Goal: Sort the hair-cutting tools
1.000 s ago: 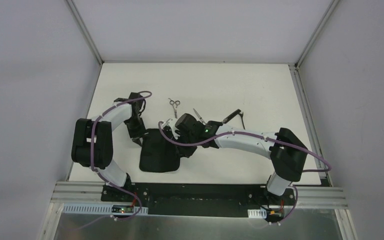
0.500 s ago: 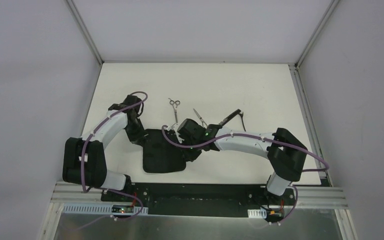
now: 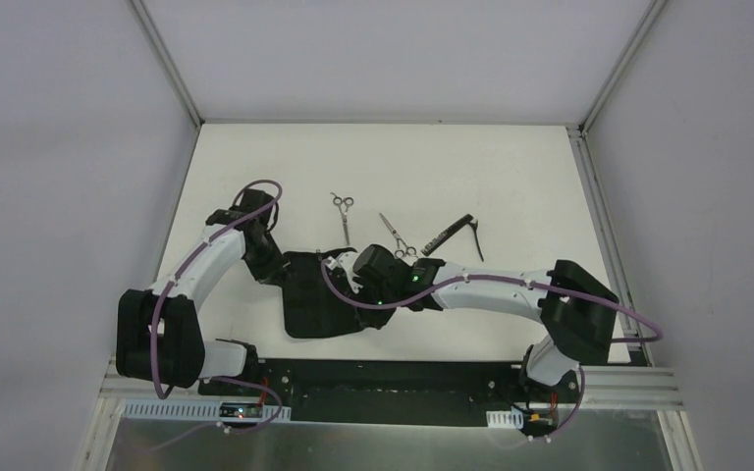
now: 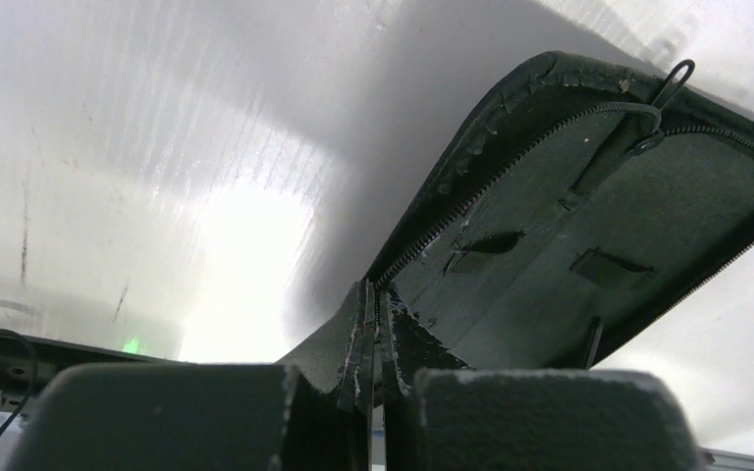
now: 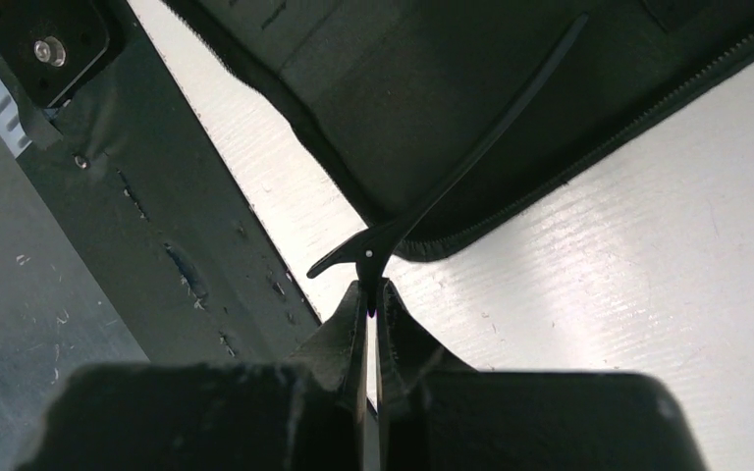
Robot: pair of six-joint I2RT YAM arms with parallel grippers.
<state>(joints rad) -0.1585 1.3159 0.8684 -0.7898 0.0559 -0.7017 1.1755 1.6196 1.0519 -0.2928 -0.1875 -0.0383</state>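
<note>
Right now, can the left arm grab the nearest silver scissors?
Probably not yet. The left end effector is shut on the edge of the black case, holding its flap up, so it must let go first. Those silver scissors lie nearby, uncovered.

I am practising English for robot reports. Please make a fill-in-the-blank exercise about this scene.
1. The left tool pinches the edge of the open ___.
2. The right tool grips the clip; its jaws are ___.
3. The clip's colour is ___.
Missing: case; shut; black.
</note>
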